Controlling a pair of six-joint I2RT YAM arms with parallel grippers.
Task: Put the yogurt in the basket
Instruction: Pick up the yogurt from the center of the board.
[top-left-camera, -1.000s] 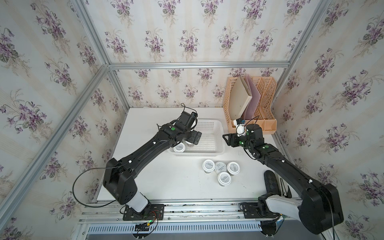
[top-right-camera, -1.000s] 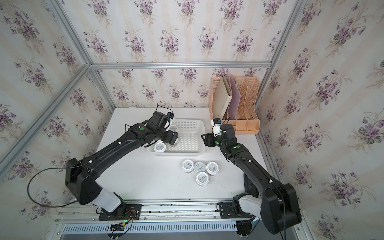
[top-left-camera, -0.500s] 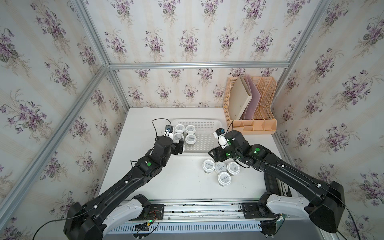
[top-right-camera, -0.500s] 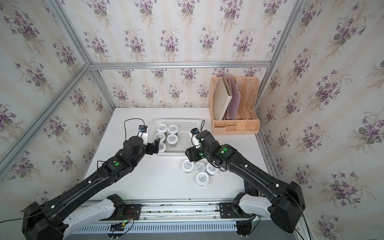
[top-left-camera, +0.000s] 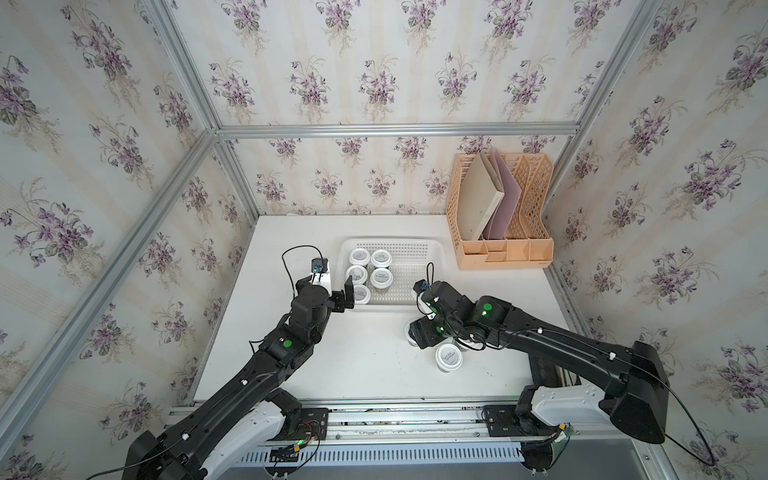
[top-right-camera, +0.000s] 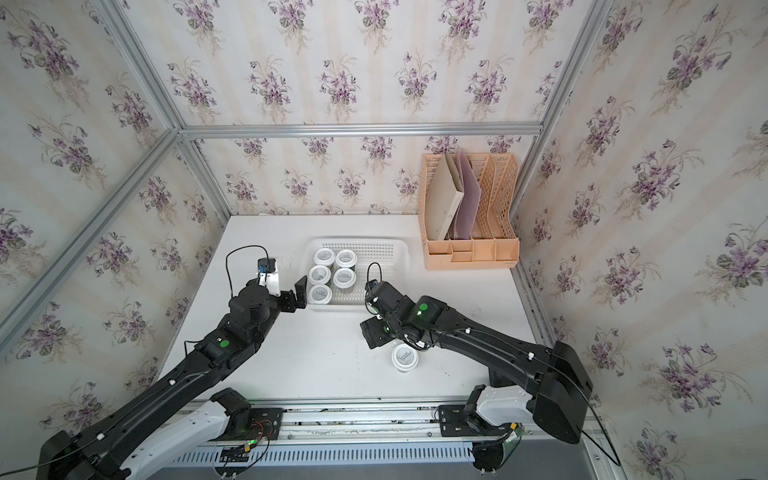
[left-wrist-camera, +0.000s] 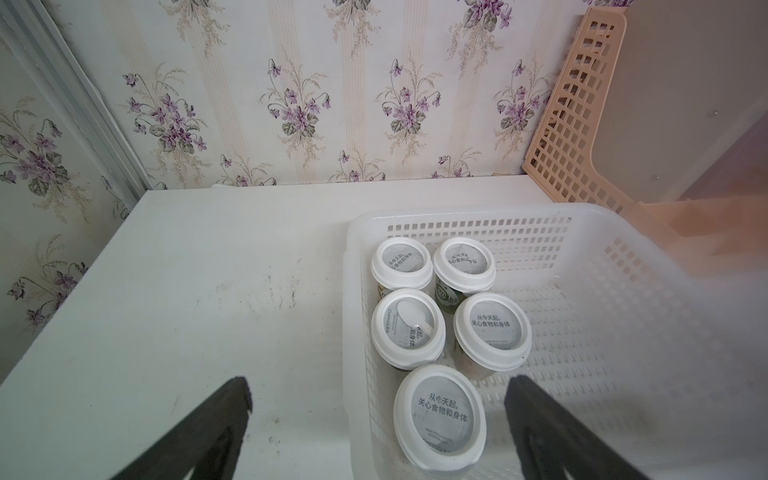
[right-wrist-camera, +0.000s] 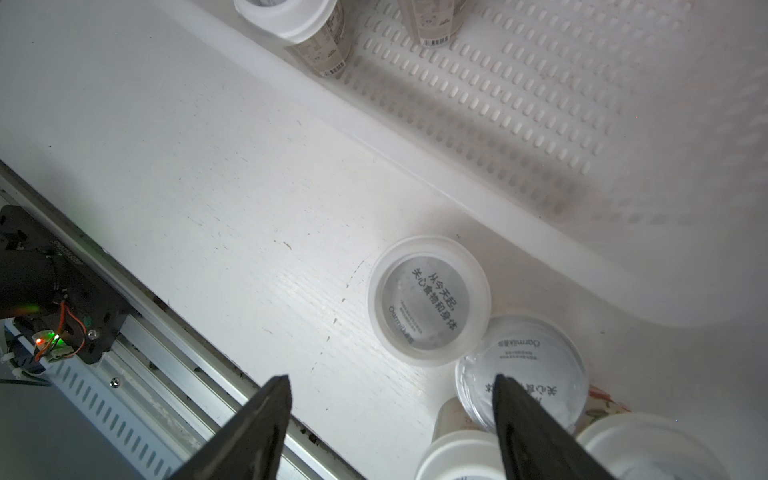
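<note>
Left jaws are spread wide and hold nothing. In the left wrist view their dark fingers (left-wrist-camera: 199, 432) frame the nearest yogurt cup (left-wrist-camera: 439, 419), and neither finger touches it. That cup stands upright in the white perforated basket (left-wrist-camera: 478, 212) with four more behind it in two pairs. One of these shows a white spoon (left-wrist-camera: 411, 320) under its clear lid. In both top views all five cups (top-left-camera: 360, 294) (top-right-camera: 320, 294) fill the basket's left end, and the left jaws hang at its near left corner.

Right jaws are also spread and grip nothing. They hover low over four more yogurt cups packed together on the counter (top-left-camera: 353, 365), just in front of the basket's near wall (right-wrist-camera: 415, 162). In the right wrist view one cup (right-wrist-camera: 428, 301) lies ahead of the fingers (right-wrist-camera: 257, 428), and the other finger overlaps a second cup's lid (right-wrist-camera: 540, 357); whether it touches is unclear. From above, the right wrist covers most of this group, leaving one cup (top-left-camera: 449, 357) (top-right-camera: 405, 356) fully visible.

A peach file rack (top-left-camera: 503, 253) holding folders stands at the counter's far right corner.
</note>
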